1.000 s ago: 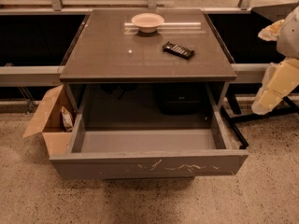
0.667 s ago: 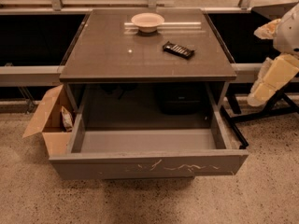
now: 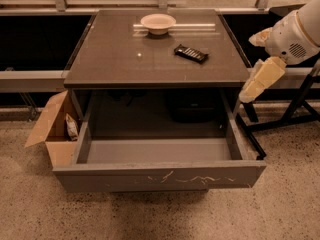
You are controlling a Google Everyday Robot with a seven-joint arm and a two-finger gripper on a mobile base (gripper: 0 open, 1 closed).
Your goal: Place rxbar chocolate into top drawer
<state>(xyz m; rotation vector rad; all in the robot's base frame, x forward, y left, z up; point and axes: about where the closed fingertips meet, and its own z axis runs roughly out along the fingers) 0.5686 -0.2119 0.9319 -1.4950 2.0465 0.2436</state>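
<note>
The rxbar chocolate (image 3: 190,53), a black-wrapped bar, lies flat on the tabletop right of centre. The top drawer (image 3: 160,176) is pulled fully out below the tabletop, and nothing shows on its pale grey floor. My gripper (image 3: 248,68) hangs in the air off the table's right edge, right of and nearer than the bar and above the drawer's right side. Its pale fingers (image 3: 260,79) are spread apart and hold nothing. It touches neither the bar nor the drawer.
A pale round bowl (image 3: 158,23) stands at the back of the table (image 3: 125,64). An open cardboard box (image 3: 52,129) sits on the floor left of the drawer. A black metal frame (image 3: 295,109) stands to the right. A dark window ledge runs behind.
My gripper has moved left and slightly down, closer to the table's right edge. The bar, bowl and drawer have not moved.
</note>
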